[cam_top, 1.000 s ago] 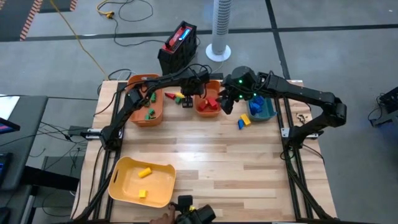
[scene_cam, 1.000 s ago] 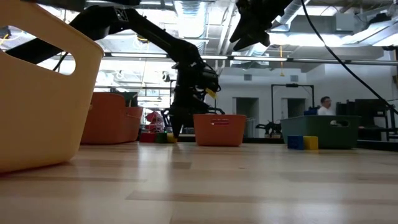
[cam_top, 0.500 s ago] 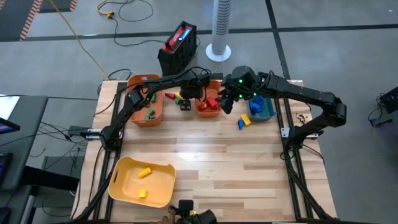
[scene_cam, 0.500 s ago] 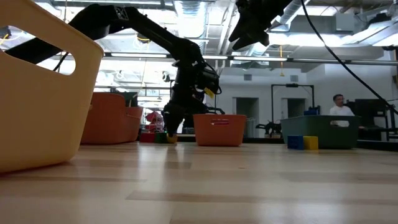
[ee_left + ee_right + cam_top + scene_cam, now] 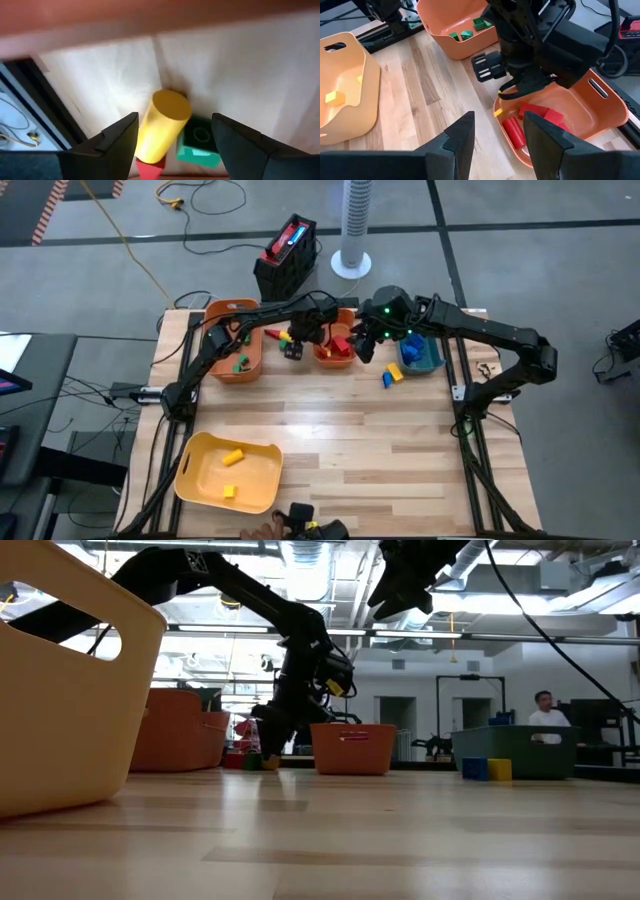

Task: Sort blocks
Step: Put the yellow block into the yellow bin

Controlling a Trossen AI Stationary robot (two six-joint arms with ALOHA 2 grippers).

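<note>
The table (image 5: 340, 430) is pale planked wood with a light sheen. The orange bins (image 5: 600, 107) and yellow bin (image 5: 200, 470) look like smooth, slightly glossy plastic, as do the blocks (image 5: 165, 125) (yellow cylinder, green brick). Gripper fingers (image 5: 117, 142) appear matt black.

The left arm is reaching across the far side with its left gripper (image 5: 291, 349) pointing down low, fingers (image 5: 118, 137) spread apart, while the right arm is holding its right gripper (image 5: 366, 346) raised, fingers (image 5: 461, 136) parted.
</note>
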